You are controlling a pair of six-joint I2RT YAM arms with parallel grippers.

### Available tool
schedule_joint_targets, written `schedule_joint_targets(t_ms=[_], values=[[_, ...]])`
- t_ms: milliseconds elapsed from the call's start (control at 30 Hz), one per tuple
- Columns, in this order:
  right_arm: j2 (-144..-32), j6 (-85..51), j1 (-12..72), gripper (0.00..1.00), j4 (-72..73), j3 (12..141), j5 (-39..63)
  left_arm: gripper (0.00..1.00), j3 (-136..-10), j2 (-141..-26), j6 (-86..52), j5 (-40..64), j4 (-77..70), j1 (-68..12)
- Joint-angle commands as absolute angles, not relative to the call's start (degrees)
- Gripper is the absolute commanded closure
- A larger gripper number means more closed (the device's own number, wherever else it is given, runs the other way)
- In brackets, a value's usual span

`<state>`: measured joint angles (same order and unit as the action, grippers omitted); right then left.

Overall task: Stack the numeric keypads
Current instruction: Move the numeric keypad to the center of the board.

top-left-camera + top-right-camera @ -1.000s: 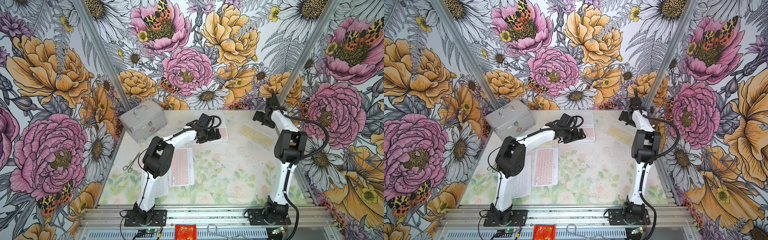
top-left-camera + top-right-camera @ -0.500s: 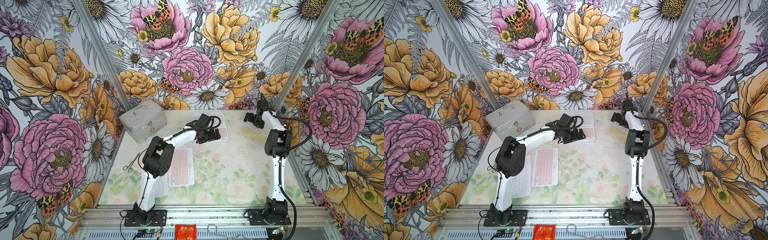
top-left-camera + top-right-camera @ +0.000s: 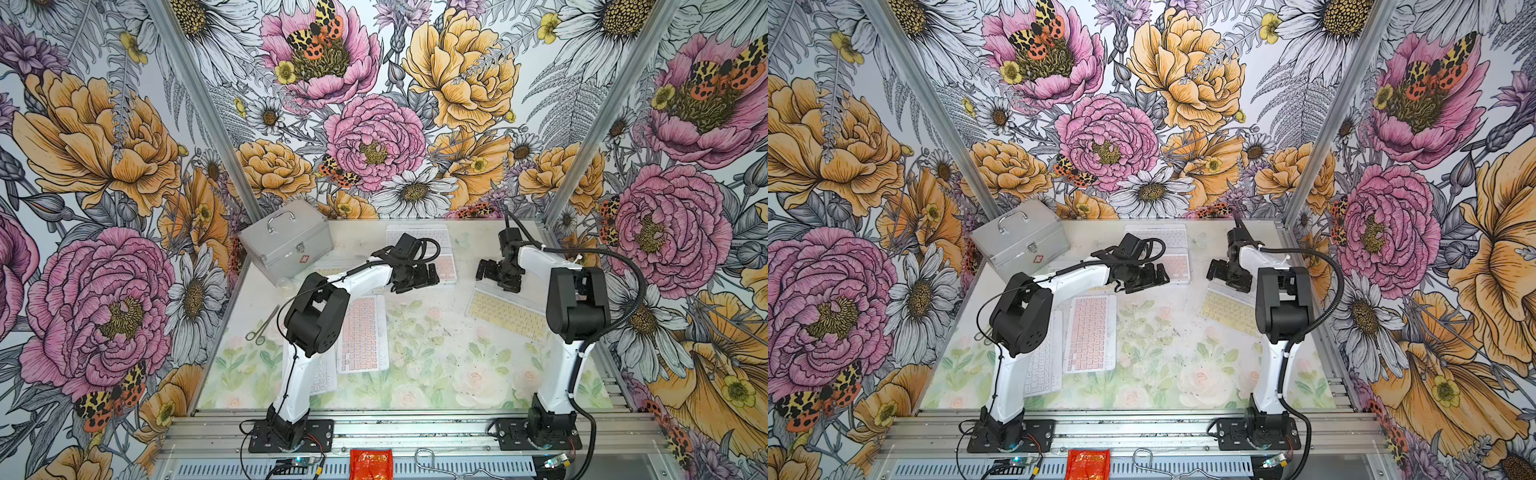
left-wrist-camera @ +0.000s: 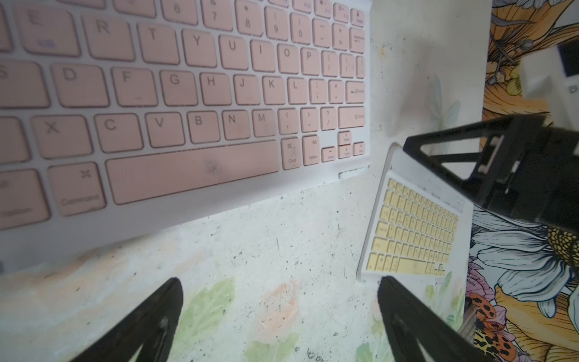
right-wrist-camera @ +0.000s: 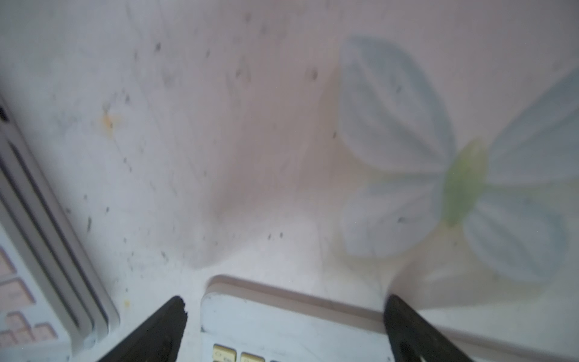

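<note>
Several numeric keypads lie on the table. A layered pile (image 3: 419,249) (image 3: 1169,249) with a pink-keyed one (image 4: 188,103) on top sits at the back centre. My left gripper (image 3: 415,276) (image 4: 280,313) hovers open at its near edge, only bare table between the fingers. A yellow-keyed keypad (image 3: 507,313) (image 3: 1227,311) (image 4: 413,228) lies on the right. My right gripper (image 3: 496,272) (image 5: 283,301) is open over its far end, whose white corner (image 5: 282,322) lies between the fingers. Another pink keypad (image 3: 363,332) and a white one (image 3: 322,374) lie left of centre.
A silver metal case (image 3: 286,241) with a handle stands at the back left. Scissors (image 3: 262,324) lie by the left wall. A red packet (image 3: 371,463) sits on the front rail. The left arm's elbow (image 3: 316,316) hangs over the pink and white keypads.
My right arm has swung from the back right corner leftward and nearer, to the yellow keypad's far end. The left arm has barely moved. Both grippers stay open.
</note>
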<state>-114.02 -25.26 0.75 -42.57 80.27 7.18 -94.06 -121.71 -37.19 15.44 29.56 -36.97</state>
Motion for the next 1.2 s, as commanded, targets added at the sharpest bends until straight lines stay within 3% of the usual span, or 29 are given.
schedule_joint_targets(t_ms=[0,133,467,900,1167], values=[[-106.06,-27.03,-1.32,0.00,-39.93,76.69,6.25,0.01,-93.97,-119.51,-38.20,17.73,26.65,-38.61],[-99.33,-32.28,-8.33,0.00,-38.95,71.64,1.34,0.01,-93.46,-119.40,-39.65,19.17,25.10,-40.12],[-94.55,-38.89,-22.91,0.00,-32.69,58.74,5.96,0.01,-95.98,-123.96,-41.48,21.13,22.51,-45.02],[-95.19,-38.57,-22.29,0.00,-25.18,50.54,14.89,0.01,-105.22,-136.52,-41.98,24.16,22.15,-49.68],[-93.81,-39.74,-16.37,0.00,-22.92,47.08,17.36,0.01,-95.81,-131.03,-45.51,24.62,16.52,-49.68]])
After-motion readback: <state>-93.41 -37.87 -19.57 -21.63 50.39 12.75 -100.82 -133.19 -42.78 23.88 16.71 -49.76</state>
